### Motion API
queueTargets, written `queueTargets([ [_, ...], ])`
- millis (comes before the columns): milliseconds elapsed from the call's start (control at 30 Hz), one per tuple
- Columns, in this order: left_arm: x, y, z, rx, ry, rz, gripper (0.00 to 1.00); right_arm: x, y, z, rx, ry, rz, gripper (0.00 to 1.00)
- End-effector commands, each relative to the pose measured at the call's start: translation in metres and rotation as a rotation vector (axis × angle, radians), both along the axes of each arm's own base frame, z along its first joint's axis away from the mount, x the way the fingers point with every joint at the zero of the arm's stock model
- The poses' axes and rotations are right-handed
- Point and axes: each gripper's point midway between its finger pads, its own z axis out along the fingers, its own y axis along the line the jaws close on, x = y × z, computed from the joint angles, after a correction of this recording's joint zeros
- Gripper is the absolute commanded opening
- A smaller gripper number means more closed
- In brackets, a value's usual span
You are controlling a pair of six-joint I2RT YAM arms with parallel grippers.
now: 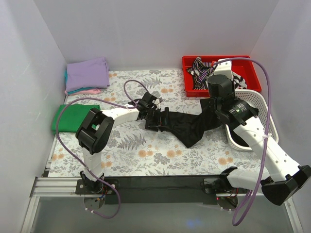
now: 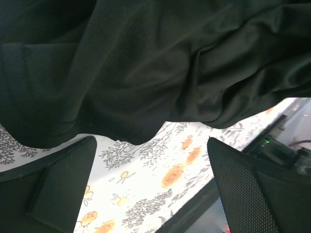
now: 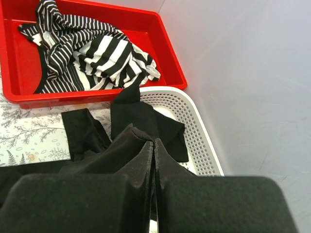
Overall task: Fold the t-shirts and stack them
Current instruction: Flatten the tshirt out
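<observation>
A black t-shirt (image 1: 189, 124) hangs stretched across the middle of the floral table, from my left gripper (image 1: 154, 119) to my right gripper (image 1: 218, 104). In the left wrist view the black t-shirt (image 2: 146, 63) fills the top. My left gripper (image 2: 150, 145) is open wide, with the shirt's lower edge at its fingertips (image 2: 228, 165). My right gripper (image 3: 154, 143) is shut on a fold of the black t-shirt (image 3: 141, 121) and holds it up beside the basket. Folded lavender (image 1: 87, 73), teal (image 1: 65, 77) and pink (image 1: 90, 91) shirts are stacked at the back left. A green one (image 1: 73, 116) lies in front of them.
A red tray (image 1: 221, 60) with striped garments (image 1: 201, 68) stands at the back right, also in the right wrist view (image 3: 165, 53). A white perforated basket (image 1: 262, 114) sits on the right under my right arm and shows in the right wrist view (image 3: 194, 121). White walls enclose the table.
</observation>
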Motion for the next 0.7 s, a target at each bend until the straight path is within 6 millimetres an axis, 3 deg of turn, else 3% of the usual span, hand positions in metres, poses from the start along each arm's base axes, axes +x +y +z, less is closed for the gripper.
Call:
queueTargets([
  [0,0.017,0.022,-0.018,0.115,-0.047,0.076,0.98,0.001,-0.001,0.009,0.048,-0.046,-0.003,0.01],
  [167,0.029,0.028,-0.024,0.169,-0.099,0.094,0.98,-0.001,-0.001,0.008,0.062,-0.053,0.007,0.01],
  [267,0.030,0.022,-0.028,0.154,-0.095,0.082,0.83,-0.002,-0.001,0.005,0.064,-0.049,0.012,0.01],
  [333,0.032,0.021,-0.029,0.150,-0.089,0.092,0.43,-0.002,0.000,0.003,0.068,-0.048,0.020,0.01],
  [400,0.034,0.022,-0.030,0.153,-0.090,0.118,0.21,-0.002,-0.001,0.001,0.065,-0.045,0.016,0.01],
  [433,0.034,0.023,-0.031,0.158,-0.090,0.124,0.00,-0.002,-0.001,0.000,0.064,-0.041,0.019,0.01],
  [600,0.030,0.016,-0.025,0.128,-0.064,0.089,0.00,0.001,0.005,-0.004,0.078,-0.034,0.042,0.01],
  [667,0.029,0.017,0.001,0.113,-0.091,0.073,0.00,0.000,0.004,0.000,0.082,-0.042,0.044,0.01],
])
